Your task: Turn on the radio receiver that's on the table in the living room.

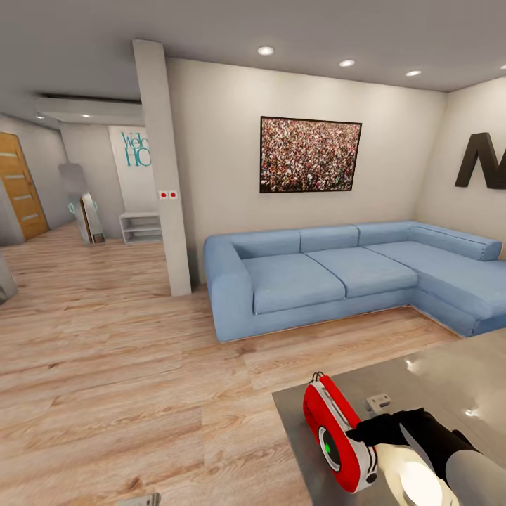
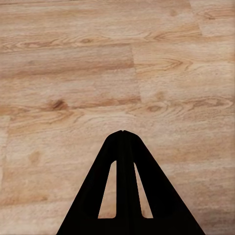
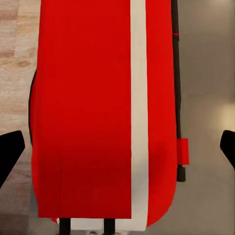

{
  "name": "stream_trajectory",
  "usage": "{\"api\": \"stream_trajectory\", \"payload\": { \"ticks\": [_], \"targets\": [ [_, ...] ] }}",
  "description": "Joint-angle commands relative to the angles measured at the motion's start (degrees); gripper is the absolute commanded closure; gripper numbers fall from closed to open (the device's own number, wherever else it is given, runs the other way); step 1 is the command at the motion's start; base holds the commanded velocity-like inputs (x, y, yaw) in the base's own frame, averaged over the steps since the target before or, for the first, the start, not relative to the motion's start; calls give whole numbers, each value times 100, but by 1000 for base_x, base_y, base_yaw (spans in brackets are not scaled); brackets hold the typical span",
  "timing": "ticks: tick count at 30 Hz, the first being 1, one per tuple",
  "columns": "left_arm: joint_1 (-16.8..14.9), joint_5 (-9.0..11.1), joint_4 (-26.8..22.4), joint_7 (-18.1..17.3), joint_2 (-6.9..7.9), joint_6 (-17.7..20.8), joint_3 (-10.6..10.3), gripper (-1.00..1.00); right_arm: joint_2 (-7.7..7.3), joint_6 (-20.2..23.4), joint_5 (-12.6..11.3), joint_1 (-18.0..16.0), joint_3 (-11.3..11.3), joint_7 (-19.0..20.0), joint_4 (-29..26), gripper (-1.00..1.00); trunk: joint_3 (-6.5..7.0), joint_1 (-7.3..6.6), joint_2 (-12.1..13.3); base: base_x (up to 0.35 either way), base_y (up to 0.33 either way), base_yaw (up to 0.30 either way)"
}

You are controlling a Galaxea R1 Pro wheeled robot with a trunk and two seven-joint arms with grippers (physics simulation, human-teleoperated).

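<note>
A: Where's the radio?

B: Standing upright on the far left corner of the worktop, its dial face turned toward the near left, its long side running from near to far.

A: Which arm is closer?

B: The right. The right hand sits directly over the radio's top, fingers spread wide on either side of the red body, gripping nothing. The left hand hangs over bare floor, fingers pressed together, empty.

Someone's living room: blue corner sofa, framed crowd picture, wood floor, low table.
</note>
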Motion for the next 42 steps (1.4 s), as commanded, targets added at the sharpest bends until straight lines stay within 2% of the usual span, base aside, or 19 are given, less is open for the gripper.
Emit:
{"api": "stream_trajectory", "payload": {
  "ticks": [1, 9, 37, 42],
  "targets": [
    [0, 0, 0, 1, 0, -4, -11, 100, 0, 2, 0, 0, 0, 0, 0, -100, 0, 0, 0, 0, 0, 0],
    [0, -31, 0, 1, 0, -9, 22, 100, 0, 13, 0, 0, 0, 0, 9, -100, 0, 0, 0, 0, 0, 0],
    [0, -44, 9, -21, 0, 23, 14, 100, 0, 17, 0, 0, 0, 0, 9, -100, 503, -615, 1123, -1, 0, 0],
    [0, -45, 15, -16, 0, 18, 14, 100, 0, 17, 0, 0, 0, 0, 9, -100, 592, -725, 1324, -228, -1, 0]
  ]
}}
